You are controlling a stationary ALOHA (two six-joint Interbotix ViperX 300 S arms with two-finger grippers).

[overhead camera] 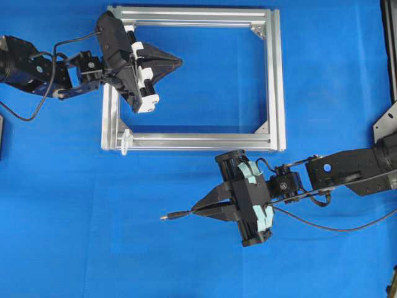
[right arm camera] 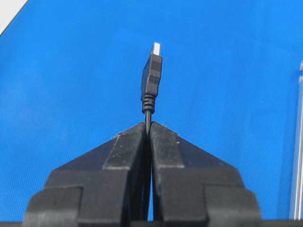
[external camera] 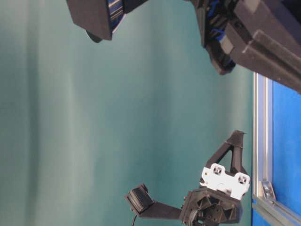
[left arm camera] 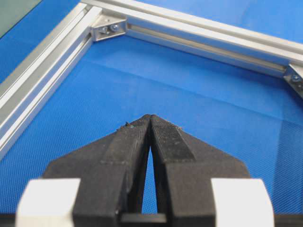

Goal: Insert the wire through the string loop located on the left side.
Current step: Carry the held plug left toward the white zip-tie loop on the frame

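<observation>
Blue cloth is covering the counter (overhead camera: 74,223), and the square aluminium frame (overhead camera: 277,81) is lying flat on it. The right gripper (overhead camera: 197,211) is clenching the wire (overhead camera: 322,227) just behind its plug (right arm camera: 151,78), so the plug is sticking out past the fingertips, pointing left in the overhead view, with its silvery tip leading. The rest of the wire is trailing off to the right across the cloth. The left gripper (overhead camera: 178,61) is hanging pinched together on nothing, over the inside of the frame near its upper left corner.

The string loop (overhead camera: 125,140) is showing only as a small whitish shape at the frame's lower left corner, well apart from the plug and above and to the left of it in the overhead view.

Risks from here, as I judge them: the loop is tiny and limp, so the plug could push it aside rather than enter it. The 1 short grip behind the plug may let it pivot off line. The trailing wire could drag or snag on the frame rail, tugging the plug astray.
</observation>
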